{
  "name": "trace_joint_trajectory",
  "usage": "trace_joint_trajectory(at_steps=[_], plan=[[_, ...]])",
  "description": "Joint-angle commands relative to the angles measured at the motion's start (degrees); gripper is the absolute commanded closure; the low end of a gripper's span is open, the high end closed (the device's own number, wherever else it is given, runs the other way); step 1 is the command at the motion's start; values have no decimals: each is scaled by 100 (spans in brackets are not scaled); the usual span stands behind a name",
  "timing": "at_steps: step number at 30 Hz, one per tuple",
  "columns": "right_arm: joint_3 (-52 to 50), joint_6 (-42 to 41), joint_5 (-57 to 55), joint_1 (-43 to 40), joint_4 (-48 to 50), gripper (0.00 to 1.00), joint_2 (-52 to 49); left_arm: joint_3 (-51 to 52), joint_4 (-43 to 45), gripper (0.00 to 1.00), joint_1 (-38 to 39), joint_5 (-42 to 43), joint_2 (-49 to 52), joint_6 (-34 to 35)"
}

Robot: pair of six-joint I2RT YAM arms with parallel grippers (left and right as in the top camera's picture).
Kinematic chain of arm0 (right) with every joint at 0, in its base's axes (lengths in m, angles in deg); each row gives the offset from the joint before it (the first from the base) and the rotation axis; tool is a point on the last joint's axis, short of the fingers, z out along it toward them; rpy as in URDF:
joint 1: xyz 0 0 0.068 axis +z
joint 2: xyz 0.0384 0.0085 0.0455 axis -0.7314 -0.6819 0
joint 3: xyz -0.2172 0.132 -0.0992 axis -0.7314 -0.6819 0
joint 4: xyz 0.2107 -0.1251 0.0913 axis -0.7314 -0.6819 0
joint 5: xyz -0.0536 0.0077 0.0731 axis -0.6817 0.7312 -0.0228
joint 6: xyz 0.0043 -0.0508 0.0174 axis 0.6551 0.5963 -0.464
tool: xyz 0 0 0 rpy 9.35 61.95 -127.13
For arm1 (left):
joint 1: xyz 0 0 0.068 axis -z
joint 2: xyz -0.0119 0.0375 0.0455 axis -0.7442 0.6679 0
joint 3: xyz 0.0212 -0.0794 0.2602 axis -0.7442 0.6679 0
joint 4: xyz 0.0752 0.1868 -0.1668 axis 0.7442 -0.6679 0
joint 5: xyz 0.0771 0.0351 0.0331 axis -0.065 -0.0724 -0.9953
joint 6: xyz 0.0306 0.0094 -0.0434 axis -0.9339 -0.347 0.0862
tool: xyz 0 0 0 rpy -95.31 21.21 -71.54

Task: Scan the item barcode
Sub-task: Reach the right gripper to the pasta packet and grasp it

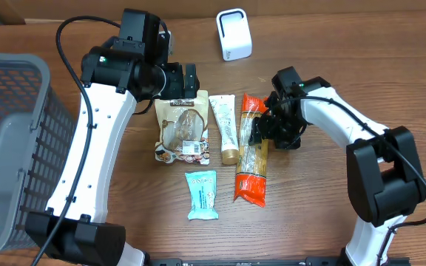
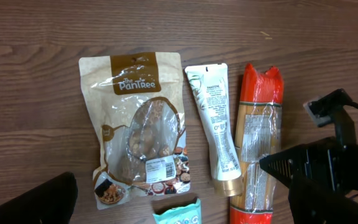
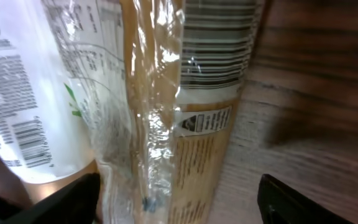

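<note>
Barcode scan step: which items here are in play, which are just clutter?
In play: pasta pack, straddled by the right gripper; scanner.
Lying about: brown pouch, tube, teal packet, basket.

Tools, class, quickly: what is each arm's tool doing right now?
Left tool: open, holding nothing.
Right tool: open, straddling the pasta packet, not gripping it.
</note>
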Motion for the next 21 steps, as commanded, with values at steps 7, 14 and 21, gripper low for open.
trace_joint_trajectory(at_steps=[7, 14, 21], plan=[[-584, -9, 173, 149, 761, 36, -98, -28, -9, 0, -20, -55, 50, 74], [-623, -4, 98, 151, 1071, 68, -98, -28, -9, 1, -20, -55, 50, 74], [-525, 20, 127, -195, 796, 85, -85, -28, -9, 0, -20, -55, 50, 74]])
